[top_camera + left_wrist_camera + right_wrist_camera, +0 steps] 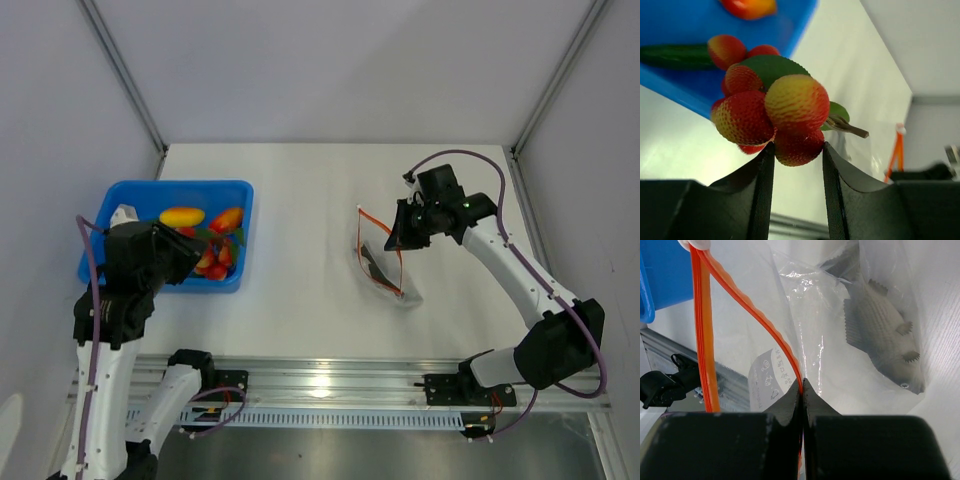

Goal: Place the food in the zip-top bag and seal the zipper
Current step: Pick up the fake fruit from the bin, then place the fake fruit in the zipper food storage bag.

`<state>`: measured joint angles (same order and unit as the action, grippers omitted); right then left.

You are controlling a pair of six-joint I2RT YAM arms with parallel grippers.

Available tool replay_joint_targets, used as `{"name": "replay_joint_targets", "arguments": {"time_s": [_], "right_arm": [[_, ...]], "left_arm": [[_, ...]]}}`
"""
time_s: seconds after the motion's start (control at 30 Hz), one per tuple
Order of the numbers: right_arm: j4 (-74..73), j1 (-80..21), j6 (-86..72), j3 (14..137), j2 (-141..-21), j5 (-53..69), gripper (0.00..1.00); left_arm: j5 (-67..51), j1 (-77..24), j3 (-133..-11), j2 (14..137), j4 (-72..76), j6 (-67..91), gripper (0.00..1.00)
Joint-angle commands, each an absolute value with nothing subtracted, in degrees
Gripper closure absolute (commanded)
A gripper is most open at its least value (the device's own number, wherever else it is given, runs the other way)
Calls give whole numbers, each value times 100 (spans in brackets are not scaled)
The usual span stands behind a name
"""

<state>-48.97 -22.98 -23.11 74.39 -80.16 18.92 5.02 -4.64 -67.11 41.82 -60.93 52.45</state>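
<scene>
Since the job needs one side to carry and the other to hold a mouth open, you have the counter [300, 190] split into two stations. At 9 o'clock in the top view sits the blue tray [240, 188], your supply of food. The zip-top bag [388, 280] lies toward 3 o'clock from the counter's middle, well apart from the tray.

The bag does not lie flat. Your right jaws are closed tight on its mouth edge, at about 1 o'clock of the bag, and that pinch lifts one lip so the opening gapes. A grey toy fish [880, 335] already lies down in the bag's body, away from the mouth.

Your left jaws stand at a middling width because they are clamped on a cluster of red berries [775, 112], pressing its lowest fruit from both sides. They hold it over the tray's 4 o'clock side, its green leaf [771, 67] toward the tray.

Left in the tray are two mangoes [182, 216], more red pieces and a green pepper [675, 56].

Smallest is the zipper [705, 340]. Its two orange tracks run parted in the right wrist view, so no seal is made yet.

I judge you are mid-transfer. The cluster must cross toward 3 o'clock and drop through that gap. Being knobbly, it may snag the lip, so come in above the raised edge.
</scene>
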Motion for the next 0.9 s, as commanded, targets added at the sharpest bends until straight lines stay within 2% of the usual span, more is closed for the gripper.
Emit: {"name": "replay_joint_targets", "arguments": {"time_s": [0.0, 0.1, 0.4, 0.63, 0.87], "right_arm": [[-4781, -2268, -2320, 7506, -7875, 1863, 100], [-4746, -2268, -2329, 7541, -7901, 1933, 100], [-4746, -2268, -2329, 7725, -8051, 2021, 100], [-4834, -2294, -2382, 7840, -8130, 2144, 100], [-4869, -2408, -2399, 7761, -8104, 2180, 100]], "left_arm": [[-465, -816, -6926, 4043, -5924, 5185, 99], [-659, -1158, -7004, 3947, -5924, 5265, 99], [-2178, -1775, -7005, 4262, -4054, 5361, 99], [-2926, -2601, -7136, 5201, -2445, 5493, 99], [-3550, -3278, -8258, 6378, -1845, 5450, 99]]}}
